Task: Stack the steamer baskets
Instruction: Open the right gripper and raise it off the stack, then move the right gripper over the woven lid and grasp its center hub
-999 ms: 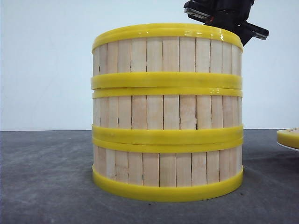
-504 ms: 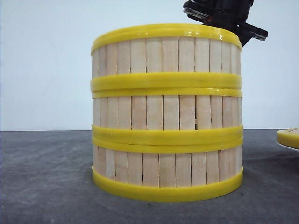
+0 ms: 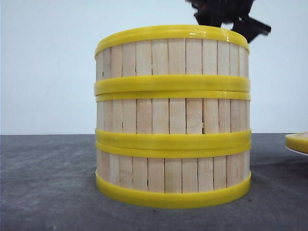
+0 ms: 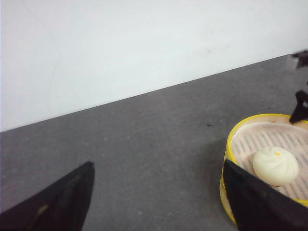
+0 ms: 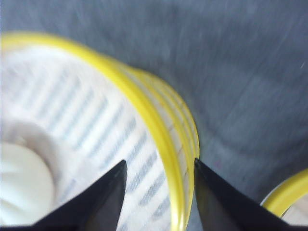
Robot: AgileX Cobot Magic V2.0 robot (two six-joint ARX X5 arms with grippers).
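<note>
Three steamer baskets stand stacked in one column in the front view: the bottom basket (image 3: 173, 175), the middle one (image 3: 173, 113) and the top one (image 3: 173, 55). My right gripper (image 3: 230, 20) hovers over the top basket's right rim. In the right wrist view this gripper (image 5: 160, 162) is open, one finger inside the yellow rim (image 5: 159, 130) and one outside, not touching it. A white bun (image 4: 275, 166) lies in the top basket (image 4: 239, 132). My left gripper (image 4: 157, 166) is open over bare table, left of the stack.
A yellow-rimmed lid on a white plate (image 3: 297, 142) sits at the right edge of the table; its rim (image 5: 288, 192) also shows in the right wrist view. The dark grey table (image 4: 154, 130) meets a white wall behind.
My right gripper has lifted slightly above the top basket's rim and looks motion-blurred. The stack has stayed in place.
</note>
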